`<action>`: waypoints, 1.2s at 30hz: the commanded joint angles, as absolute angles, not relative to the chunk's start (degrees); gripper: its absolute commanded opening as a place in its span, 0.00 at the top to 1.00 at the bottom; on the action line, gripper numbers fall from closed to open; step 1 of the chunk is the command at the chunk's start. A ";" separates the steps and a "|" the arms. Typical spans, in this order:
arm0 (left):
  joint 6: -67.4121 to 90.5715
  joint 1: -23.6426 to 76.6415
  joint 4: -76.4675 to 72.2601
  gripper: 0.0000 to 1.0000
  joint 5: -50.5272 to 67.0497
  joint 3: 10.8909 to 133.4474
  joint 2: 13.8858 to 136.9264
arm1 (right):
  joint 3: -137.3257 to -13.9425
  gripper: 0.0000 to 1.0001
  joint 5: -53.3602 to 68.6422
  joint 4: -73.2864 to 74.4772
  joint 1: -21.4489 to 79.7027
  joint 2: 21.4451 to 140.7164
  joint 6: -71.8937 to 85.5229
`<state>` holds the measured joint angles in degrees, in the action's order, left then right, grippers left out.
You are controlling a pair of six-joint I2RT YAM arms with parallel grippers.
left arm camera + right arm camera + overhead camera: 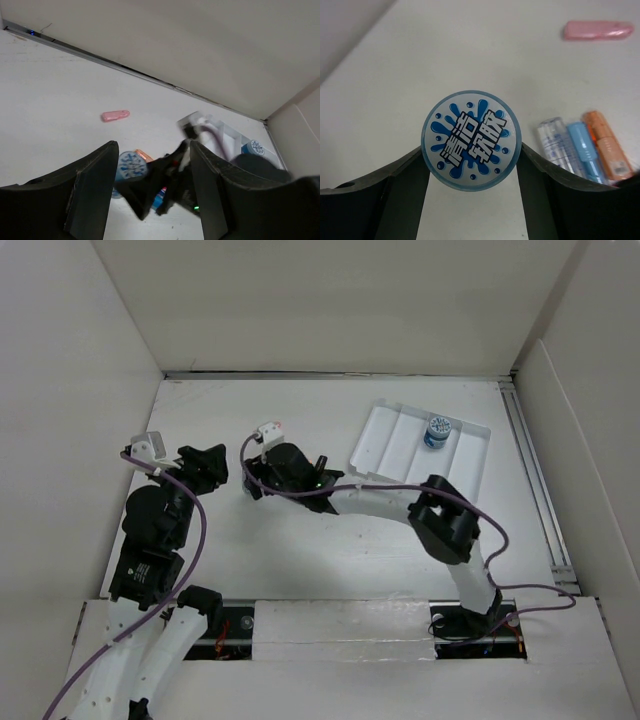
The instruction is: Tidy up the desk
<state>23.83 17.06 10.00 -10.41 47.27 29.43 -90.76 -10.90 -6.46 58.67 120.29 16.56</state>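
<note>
In the right wrist view a round jar [471, 140] with a blue splash-print lid is held above the white desk [420, 55]. My right gripper [470, 150] is shut on the jar, one finger pressed to each side. Just to its right lie a clear pen [555, 137], a blue pen [582, 150] and an orange pen [607, 145]. The left wrist view shows my left gripper [152, 150] open and empty. It hangs above the desk and faces the right gripper [165, 185] and the jar [131, 165]. From above, the right gripper [255, 480] and left gripper [210, 465] are close together, left of centre.
A white compartment tray [385, 440] lies at the back right with a second blue-lidded jar [437, 430] in it. A pink capsule-shaped item [115, 115] lies on the desk beyond the pens. White panels wall the desk on three sides.
</note>
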 commanded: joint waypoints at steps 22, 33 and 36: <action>21.09 16.70 4.22 0.39 15.30 47.81 44.65 | -49.40 0.42 -27.68 -6.51 14.96 80.42 37.62; 21.53 16.70 4.92 0.35 17.22 48.43 50.88 | -52.20 0.40 -20.14 -1.24 7.92 85.33 37.88; 21.62 16.70 5.01 0.35 17.05 48.51 52.03 | -52.12 0.40 -17.85 -0.88 7.38 86.22 37.79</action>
<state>21.69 16.88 6.72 15.70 47.27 51.83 -49.08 -20.82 0.12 7.97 86.46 37.15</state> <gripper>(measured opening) 0.644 0.699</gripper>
